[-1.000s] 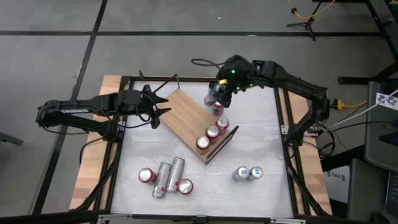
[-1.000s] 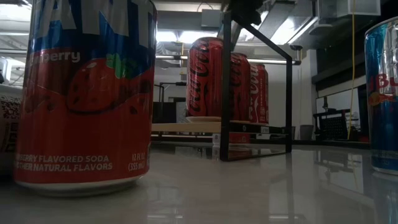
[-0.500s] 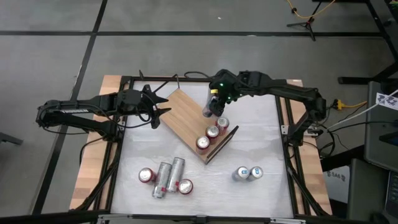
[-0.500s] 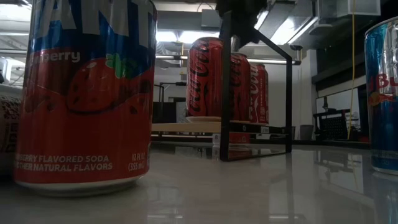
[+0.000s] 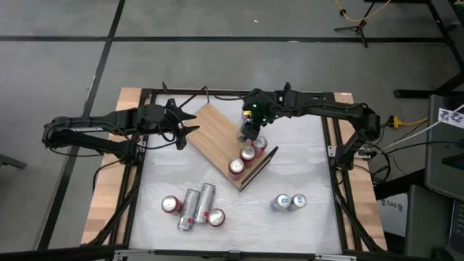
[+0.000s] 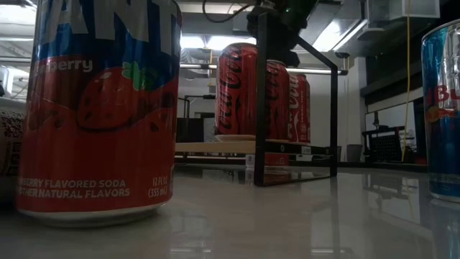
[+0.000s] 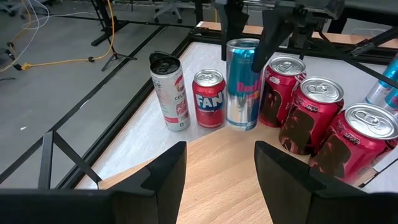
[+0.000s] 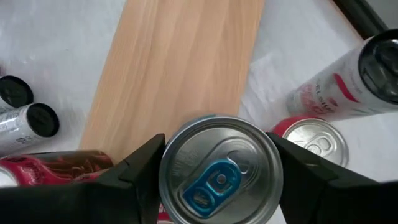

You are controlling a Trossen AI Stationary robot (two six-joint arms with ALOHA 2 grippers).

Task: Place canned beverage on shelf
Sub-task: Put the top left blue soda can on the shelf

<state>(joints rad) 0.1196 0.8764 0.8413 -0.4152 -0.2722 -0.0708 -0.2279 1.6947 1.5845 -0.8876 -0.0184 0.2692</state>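
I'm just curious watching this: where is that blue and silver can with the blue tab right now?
The blue and silver can is clamped in the right gripper over the shelf, beside the row of three red cans, as the high view shows.

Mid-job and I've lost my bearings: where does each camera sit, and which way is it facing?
High view: overhead, straight down on the table; both arms show, right gripper over the shelf.
Low view: tabletop height, level across; strawberry soda can close, an arm at the top.
Left wrist view: on the left arm, facing along the shelf; left gripper, jaws open.
Right wrist view: on the right arm, facing down; jaws shut on the blue-silver can.
Shared: both wrist views show that can.
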